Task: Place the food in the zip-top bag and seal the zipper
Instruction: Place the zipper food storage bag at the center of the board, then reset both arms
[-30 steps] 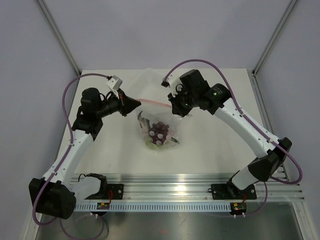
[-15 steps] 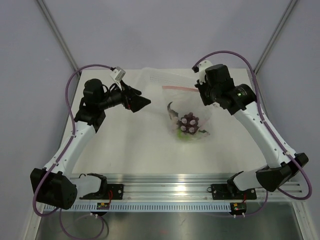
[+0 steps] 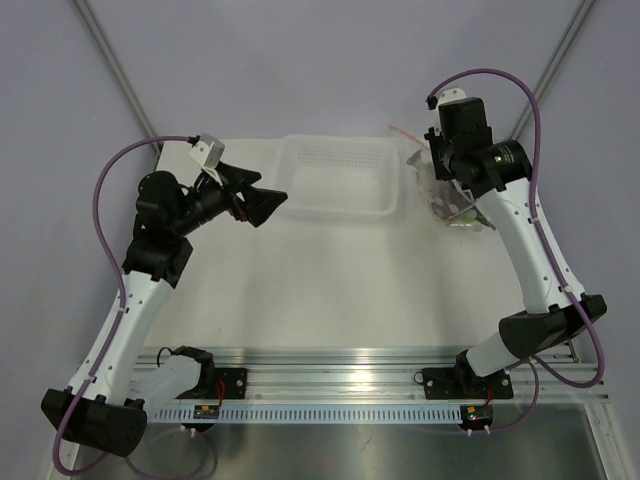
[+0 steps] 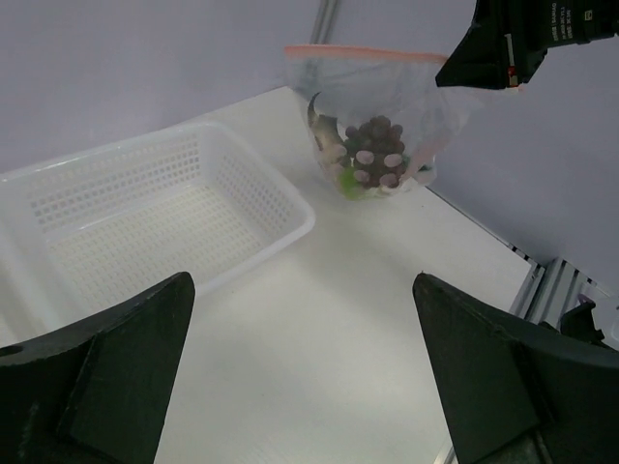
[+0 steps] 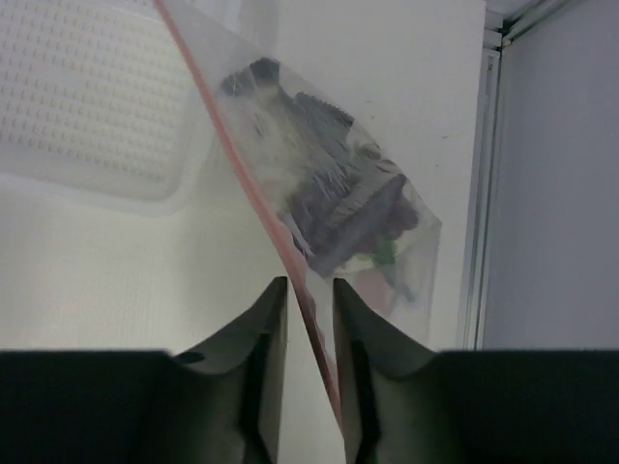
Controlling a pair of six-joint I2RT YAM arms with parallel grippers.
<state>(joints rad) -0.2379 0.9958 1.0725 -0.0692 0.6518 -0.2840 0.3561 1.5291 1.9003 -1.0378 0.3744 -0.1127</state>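
The clear zip-top bag (image 3: 452, 198) hangs upright at the table's far right, past the tray's end. Its pink zipper (image 4: 363, 53) runs along the top edge. Inside the bag (image 4: 372, 106) lies the food: a dark red grape bunch (image 4: 372, 159), something green (image 5: 387, 253) and a dark piece (image 4: 317, 114) at the left. My right gripper (image 5: 309, 282) straddles the zipper (image 5: 242, 164); its jaws stand slightly apart, the strip slanting between them. My left gripper (image 4: 301, 280) is wide open and empty, well left of the bag, over bare table.
A white perforated tray (image 3: 340, 210) sits at the back middle, between the two grippers; its near corner (image 4: 290, 232) lies ahead of my left gripper. The table's right edge and a metal rail (image 5: 474, 193) run just beyond the bag.
My right arm swung the bag from the table's middle to the far right and its jaws have parted. My left gripper let go of the bag, opened wide and rose.
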